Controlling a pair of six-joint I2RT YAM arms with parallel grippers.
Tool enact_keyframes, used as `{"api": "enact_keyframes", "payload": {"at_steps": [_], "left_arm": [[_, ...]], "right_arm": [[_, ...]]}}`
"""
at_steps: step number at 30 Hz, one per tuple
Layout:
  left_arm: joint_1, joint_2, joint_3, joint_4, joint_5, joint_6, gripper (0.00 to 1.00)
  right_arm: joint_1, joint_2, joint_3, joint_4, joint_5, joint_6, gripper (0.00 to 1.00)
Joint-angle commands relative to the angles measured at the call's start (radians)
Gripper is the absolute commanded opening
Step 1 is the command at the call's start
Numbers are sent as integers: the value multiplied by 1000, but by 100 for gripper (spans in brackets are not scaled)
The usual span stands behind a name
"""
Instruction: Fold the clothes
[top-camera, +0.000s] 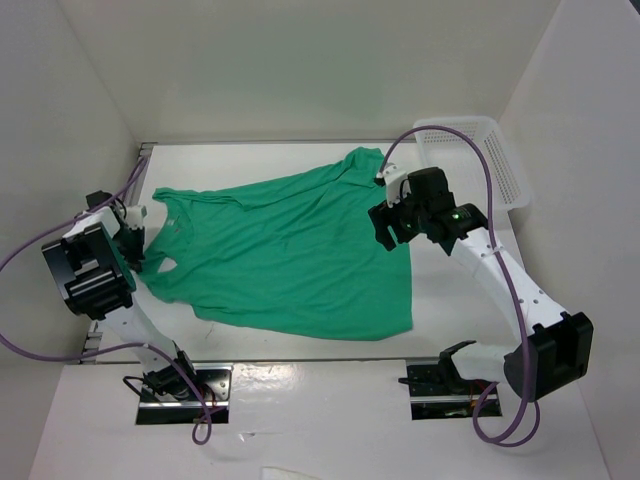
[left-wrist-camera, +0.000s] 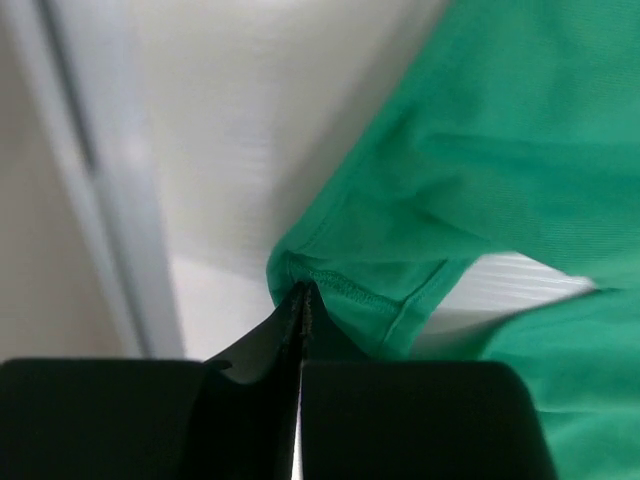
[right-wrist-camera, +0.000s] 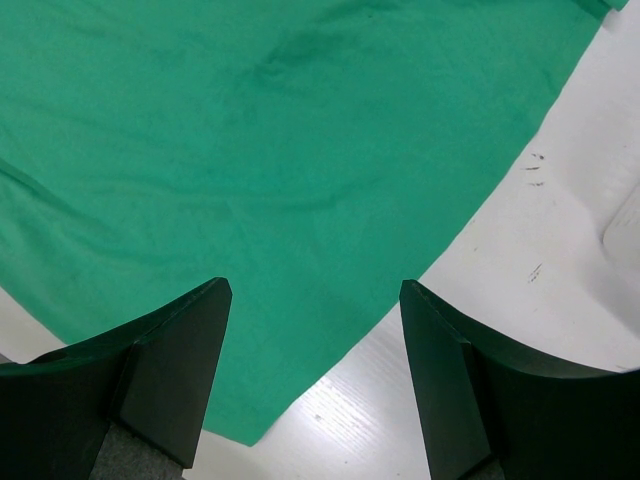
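1. Your left claw (left-wrist-camera: 302, 298) is standing shut, its two black fingers pressed flat together. The tips are pinching the stitched hem of the green T-shirt (top-camera: 290, 250) at a bunched corner.
2. At that pinched corner the cloth is lying on the white table (top-camera: 455, 290). In the left wrist view, bare tabletop is showing beside it.
3. In the top view, that claw is sitting at the shirt's left edge, close to the left wall.
4. Your right claw (right-wrist-camera: 312, 292) is standing wide, with nothing between its fingers (right-wrist-camera: 180, 365).
5. That claw is hovering over the shirt's edge. Green cloth is lying under the left finger and across the gap, and bare table is showing under the right finger.
6. In the top view, the right claw is hanging over the shirt's right side, with its arm reaching in from the near right.
7. The T-shirt is lying spread across the middle of the table, unfolded and lightly wrinkled. Its neck end is pointing left and its bottom hem is pointing right.
8. One far corner of the shirt is reaching toward the back edge of the table.
9. A white mesh basket (top-camera: 490, 160) is sitting in the far right corner, near that shirt corner but apart from it.
10. A few small dark marks (right-wrist-camera: 533, 168) are showing on the bare table just beside the shirt's edge.
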Motion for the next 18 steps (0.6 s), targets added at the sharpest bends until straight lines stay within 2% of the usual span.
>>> {"api": "enact_keyframes", "payload": {"at_steps": [1, 13, 17, 18], "left_arm": [[30, 4, -68, 35, -211, 17, 0], [30, -79, -33, 126, -519, 39, 0], [-5, -146, -32, 199, -656, 72, 7], [-5, -181, -43, 209, -656, 85, 15]], "right_arm": [[17, -9, -1, 33, 19, -7, 77], [17, -18, -1, 33, 28, -7, 77], [17, -18, -10, 42, 28, -7, 77], [17, -27, -10, 42, 28, -7, 77]]}}
